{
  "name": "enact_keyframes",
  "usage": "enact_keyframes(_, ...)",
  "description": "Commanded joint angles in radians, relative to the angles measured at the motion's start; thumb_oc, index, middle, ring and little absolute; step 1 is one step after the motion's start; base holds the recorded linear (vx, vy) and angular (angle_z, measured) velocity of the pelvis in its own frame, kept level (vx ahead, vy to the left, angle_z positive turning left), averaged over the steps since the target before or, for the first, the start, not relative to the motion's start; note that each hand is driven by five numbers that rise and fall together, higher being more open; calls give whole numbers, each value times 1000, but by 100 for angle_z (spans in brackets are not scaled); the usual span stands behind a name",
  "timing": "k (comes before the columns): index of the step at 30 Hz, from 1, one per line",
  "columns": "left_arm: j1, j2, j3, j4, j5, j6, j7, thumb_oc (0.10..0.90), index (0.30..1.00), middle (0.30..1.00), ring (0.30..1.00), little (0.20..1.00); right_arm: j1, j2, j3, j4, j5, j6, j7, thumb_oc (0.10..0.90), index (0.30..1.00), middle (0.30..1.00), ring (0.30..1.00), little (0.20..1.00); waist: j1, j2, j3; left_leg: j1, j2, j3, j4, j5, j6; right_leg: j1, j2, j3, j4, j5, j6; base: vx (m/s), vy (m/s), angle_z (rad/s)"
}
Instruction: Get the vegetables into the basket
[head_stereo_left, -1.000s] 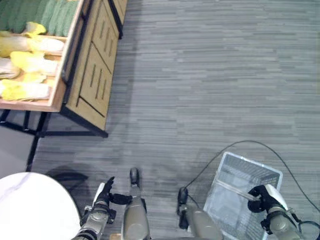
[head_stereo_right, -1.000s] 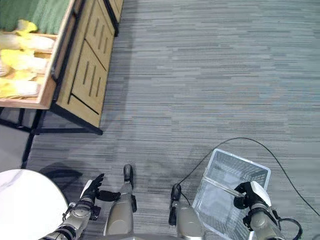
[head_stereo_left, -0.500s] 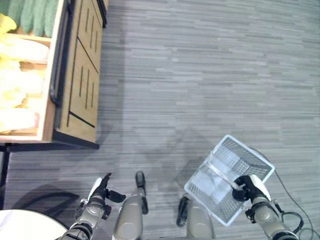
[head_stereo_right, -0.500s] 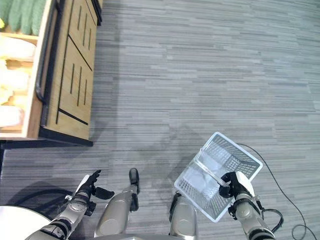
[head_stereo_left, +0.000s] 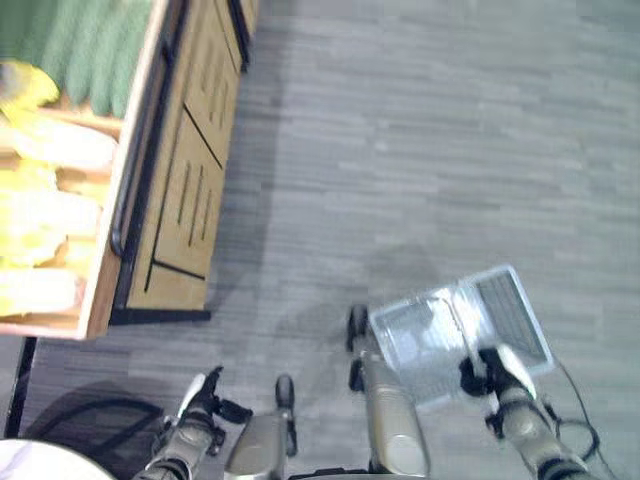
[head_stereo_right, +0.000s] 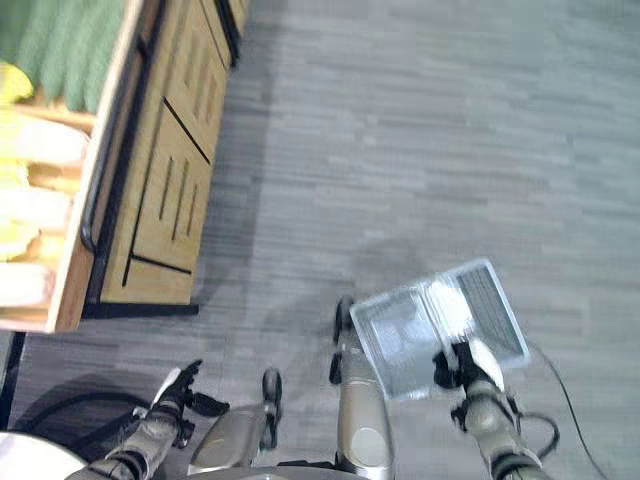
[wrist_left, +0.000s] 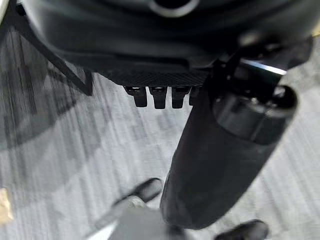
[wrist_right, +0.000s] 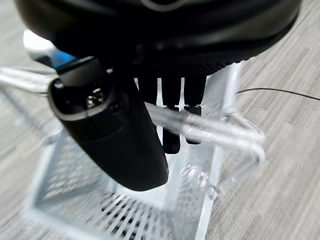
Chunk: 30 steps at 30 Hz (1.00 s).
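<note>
Pale yellow leafy vegetables (head_stereo_left: 48, 212) lie in the wooden stand (head_stereo_left: 182, 200) at the far left, beside long green ones (head_stereo_left: 85, 50). The clear plastic basket (head_stereo_left: 452, 332) hangs low over the grey floor at the lower right, empty. My right hand (head_stereo_left: 492, 370) is shut on the basket's handle (wrist_right: 210, 132), its fingers (wrist_right: 171, 125) hooked over the bar. Down at the lower left my left hand (head_stereo_left: 203, 402) is open and holds nothing, with its thumb (wrist_left: 220, 160) standing apart from the fingers.
The stand's wooden side panel with black trim (head_stereo_right: 165, 190) faces the open grey carpet floor (head_stereo_left: 420, 150). A black metal leg (head_stereo_left: 18, 400) holds up its near end. The edge of a round white table (head_stereo_left: 25, 462) shows at the bottom left corner.
The whole picture has shifted as I move, and the stand shows from a new angle. The basket has swung and turned in my right hand, which still grips the handle.
</note>
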Motion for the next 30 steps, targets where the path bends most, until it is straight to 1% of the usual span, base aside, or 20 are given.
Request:
enact_keyframes(1,-1,39,3,-35,14,-18,6,900,1000,1000,1000,1000,54,-129,-40,-35,18,-21,-22,400,300,300,300,300,-13,-20,-9,-129,2,-2,281,148,-76,64,-23,7,-48,38,109,164,-169,3)
enact_keyframes(2,-4,37,2,-47,1,-13,7,900,1000,1000,1000,1000,60,-135,-39,-55,20,-22,-23,400,300,300,300,300,-9,-20,-5,-162,20,-3,357,200,-93,84,-14,-4,-36,14,89,235,-238,-1)
enact_keyframes(4,-14,31,-7,-50,-4,-10,10,900,1000,1000,1000,1000,77,-144,-40,-56,23,-26,-26,400,300,300,300,300,-7,-20,4,-219,47,5,476,266,-103,115,-1,-17,-20,-33,54,194,-233,4)
enact_keyframes(5,-17,30,-14,-56,-6,-8,10,900,1000,1000,1000,1000,85,-146,-42,-62,27,-25,-28,400,300,300,300,300,-2,-18,10,-242,71,14,511,284,-103,130,8,-25,-11,-55,41,172,-221,20)
enact_keyframes(7,-32,29,-28,-52,-8,-6,17,900,1000,1000,1000,1000,98,-139,-51,-54,43,-27,-34,400,300,300,300,300,0,-21,17,-317,82,24,512,294,-93,151,10,-34,2,-89,28,195,-199,34)
enact_keyframes(9,-39,29,-35,-53,-6,-6,23,900,1000,1000,1000,1000,111,-133,-53,-65,47,-29,-38,400,300,300,300,300,10,-18,28,-395,82,47,440,263,-77,171,22,-39,12,-118,30,234,-113,30)
enact_keyframes(12,-38,33,-31,-48,-12,-9,34,900,1000,1000,1000,1000,109,-126,-47,-49,49,-34,-51,400,300,300,300,300,36,-6,28,-449,102,74,204,294,-61,190,44,-33,32,-162,33,319,40,26)
enact_keyframes(14,-36,38,-23,-32,-6,-9,43,900,1000,1000,1000,1000,109,-118,-41,-45,50,-40,-59,400,300,300,300,300,64,13,18,-439,127,57,-26,409,-85,233,79,-23,34,-194,39,438,114,-16)
enact_keyframes(15,-28,43,-20,-31,-3,-9,43,900,1000,1000,1000,1000,111,-118,-39,-44,47,-43,-60,400,300,300,300,300,75,20,10,-439,137,42,-76,430,-92,249,89,-14,35,-207,40,462,103,-30)
enact_keyframes(17,-4,48,-13,-21,9,-7,38,900,1000,1000,1000,1000,113,-116,-35,-41,43,-44,-48,400,300,300,300,300,89,16,-5,-428,145,56,-127,457,-98,297,96,-1,35,-235,46,473,123,-38)
enact_keyframes(18,12,48,-7,-18,11,-5,35,900,1000,1000,1000,1000,122,-113,-34,-40,38,-42,-42,400,300,300,300,300,87,12,-10,-394,145,80,-142,433,-80,308,90,12,56,-257,53,552,196,-54)
enact_keyframes(19,16,49,1,-14,10,-3,37,900,1000,1000,1000,1000,129,-104,-39,-40,34,-41,-45,400,300,300,300,300,86,7,-20,-384,137,110,-142,452,-80,322,85,9,57,-258,59,386,152,-49)
enact_keyframes(20,16,49,1,-14,10,-3,37,900,1000,1000,1000,1000,129,-104,-39,-41,33,-41,-45,400,300,300,300,300,87,6,-20,-384,136,111,-141,451,-79,321,84,9,58,-259,59,479,233,-28)
enact_keyframes(22,21,56,16,-12,5,-1,40,900,1000,1000,1000,1000,118,-89,-33,-46,27,-35,-44,400,300,300,300,300,87,-24,-28,-364,97,130,-105,401,-40,335,42,25,99,-245,89,384,243,7)
enact_keyframes(23,16,56,18,-8,7,0,42,900,1000,1000,1000,1000,101,-83,-23,-21,29,-35,-44,400,300,300,300,300,90,-34,-31,-353,83,142,-96,377,-23,328,24,27,124,-214,103,197,139,6)
enact_keyframes(24,16,56,18,-8,7,0,42,900,1000,1000,1000,1000,101,-83,-23,-21,29,-35,-44,400,300,300,300,300,91,-32,-33,-356,86,143,-96,378,-23,326,27,28,122,-210,102,255,199,-16)
enact_keyframes(25,16,58,29,-16,-9,2,51,900,1000,1000,1000,1000,83,-69,-4,-28,19,-30,-44,400,300,300,300,300,94,-52,-33,-320,61,165,-94,339,6,298,-10,27,234,-102,138,240,195,-29)
enact_keyframes(26,12,57,35,-19,-21,4,58,900,1000,1000,1000,1000,72,-63,3,-30,20,-31,-47,400,300,300,300,300,90,-55,-31,-299,53,170,-96,324,17,277,-21,30,296,-45,152,336,260,-28)
enact_keyframes(28,4,48,43,-15,-32,7,74,900,1000,1000,1000,1000,53,-42,14,-12,20,-24,-53,400,300,300,300,300,84,-48,-28,-244,39,176,-102,284,35,229,-49,14,362,29,153,281,178,-8)
enact_keyframes(30,-1,40,45,-6,-36,10,82,900,1000,1000,1000,1000,41,-32,21,11,18,-23,-55,400,300,300,300,300,78,-38,-28,-206,37,170,-114,266,39,173,-55,-2,364,36,143,291,92,8)
